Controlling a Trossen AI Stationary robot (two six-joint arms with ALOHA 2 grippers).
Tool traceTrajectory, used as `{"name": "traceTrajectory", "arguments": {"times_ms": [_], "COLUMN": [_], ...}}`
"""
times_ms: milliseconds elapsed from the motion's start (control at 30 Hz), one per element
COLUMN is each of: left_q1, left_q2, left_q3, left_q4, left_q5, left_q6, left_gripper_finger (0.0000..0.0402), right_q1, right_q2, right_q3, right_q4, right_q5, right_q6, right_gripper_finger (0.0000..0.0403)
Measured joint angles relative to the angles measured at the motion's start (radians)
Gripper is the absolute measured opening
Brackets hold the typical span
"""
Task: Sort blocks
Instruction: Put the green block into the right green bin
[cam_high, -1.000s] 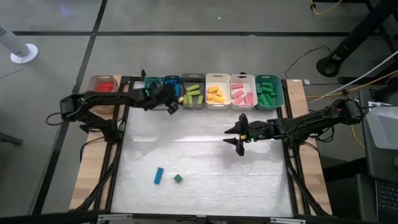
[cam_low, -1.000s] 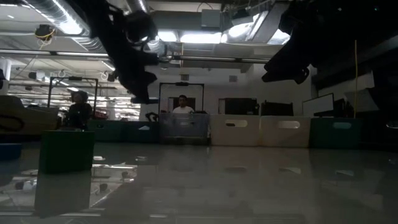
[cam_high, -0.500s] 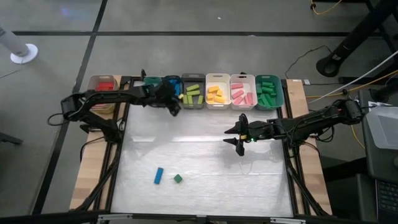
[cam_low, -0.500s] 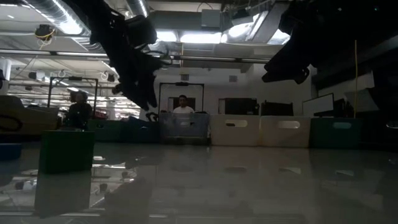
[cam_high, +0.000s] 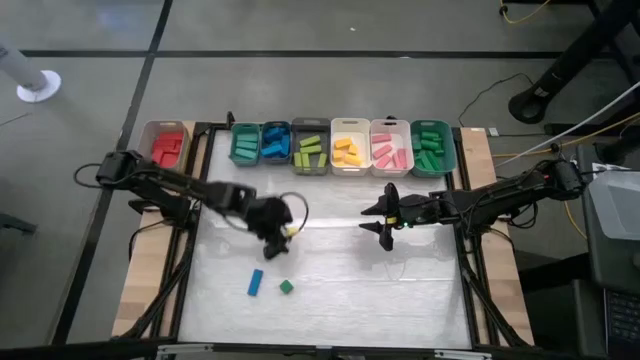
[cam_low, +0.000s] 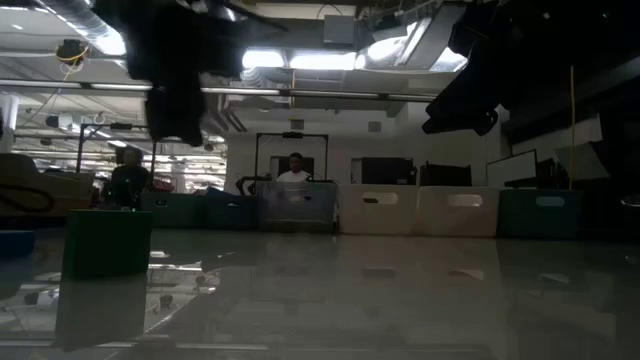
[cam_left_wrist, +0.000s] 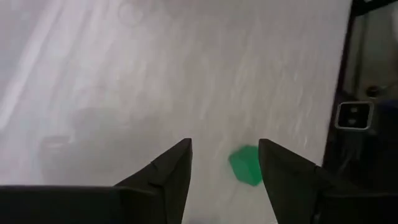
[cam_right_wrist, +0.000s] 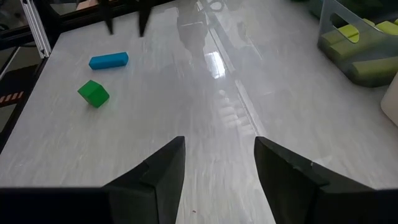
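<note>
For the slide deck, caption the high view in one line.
Left hand open above the blue block and green cube; right hand open mid-table; sorted bins behind.

Overhead view straight down, low view level across table (cam_high: 330, 280), both wrist views sharing green cube (cam_left_wrist: 247, 165)

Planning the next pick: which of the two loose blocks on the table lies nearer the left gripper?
The green cube; it sits almost under the open left gripper, while the blue bar lies further aside.
</note>
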Motion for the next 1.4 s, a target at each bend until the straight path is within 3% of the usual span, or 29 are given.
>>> {"name": "traceTrajectory", "arguments": {"times_ms": [233,333,433,633,800,1067,1400], "left_q1": [-0.251,-0.345,-0.416,-0.490,-0.497,-0.482,-0.467], "left_q2": [0.001,0.023,0.072,0.181,0.230,0.237,0.294], "left_q3": [0.000,0.000,0.000,0.000,0.000,0.000,0.000], "left_q4": [0.004,0.020,0.087,0.259,0.319,0.315,0.316], "left_q5": [-0.281,-0.395,-0.445,-0.461,-0.463,-0.463,-0.460], "left_q6": [-0.146,-0.111,-0.023,0.317,0.460,0.601,0.609], "left_gripper_finger": [0.0171,0.0171,0.0171,0.0171,0.0171,0.0171,0.0171], "right_q1": [0.000,0.000,0.000,0.000,0.000,0.000,0.000], "right_q2": [0.000,0.000,0.000,0.000,0.000,0.000,0.000], "right_q3": [0.000,0.000,0.000,0.000,0.000,0.000,0.000], "right_q4": [0.000,0.001,-0.002,-0.009,-0.010,-0.016,-0.017], "right_q5": [0.000,0.000,0.000,-0.002,-0.003,-0.003,-0.003], "right_q6": [0.002,0.003,0.012,0.037,0.038,0.038,0.038], "right_gripper_finger": [0.0193,0.0193,0.0193,0.0193,0.0193,0.0193,0.0193]}}
